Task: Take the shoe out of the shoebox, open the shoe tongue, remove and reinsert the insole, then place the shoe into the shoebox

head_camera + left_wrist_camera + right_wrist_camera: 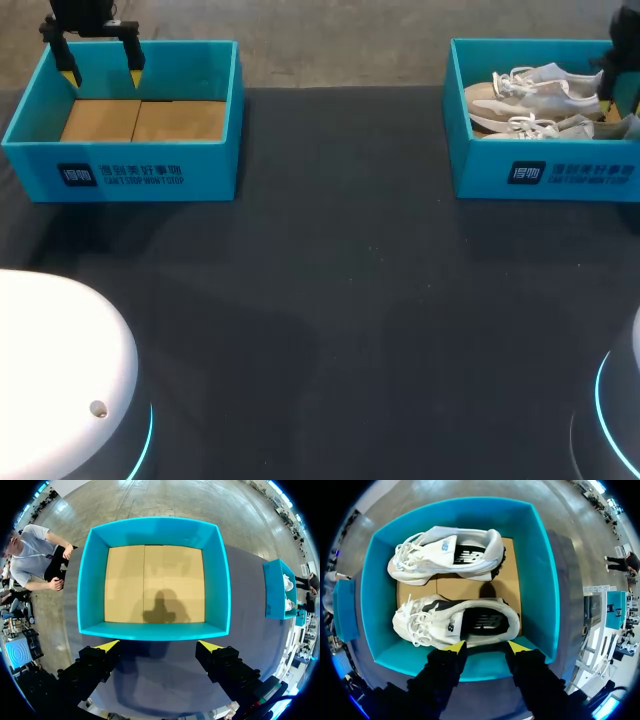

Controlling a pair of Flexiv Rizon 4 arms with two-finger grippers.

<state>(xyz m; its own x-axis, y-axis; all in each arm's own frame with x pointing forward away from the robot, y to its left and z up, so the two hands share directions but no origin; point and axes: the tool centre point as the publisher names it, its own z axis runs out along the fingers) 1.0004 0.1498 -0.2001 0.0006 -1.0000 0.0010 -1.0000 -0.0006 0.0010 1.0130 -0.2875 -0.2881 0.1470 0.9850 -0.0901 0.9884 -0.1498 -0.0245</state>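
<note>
1. Right hand: fingers moderately parted and holding nothing. It hangs above the near wall of the shoebox, just short of the nearer shoe.
2. The nearer shoe sits inside the shoebox with its opening facing up and the insole showing. A second shoe lies beyond it, toes pointing the same way.
3. Left hand: fingers spread wide and gripping nothing. It hangs above the near edge of a second box, whose cardboard floor shows.
4. The two boxes stand well apart along the far side of the dark bench.
5. Progress, as judged: no step appears done — both shoes are in the shoebox and neither hand touches them. Every step is left: lifting a shoe out, opening the tongue, pulling and refitting the insole, and returning the shoe.
</note>
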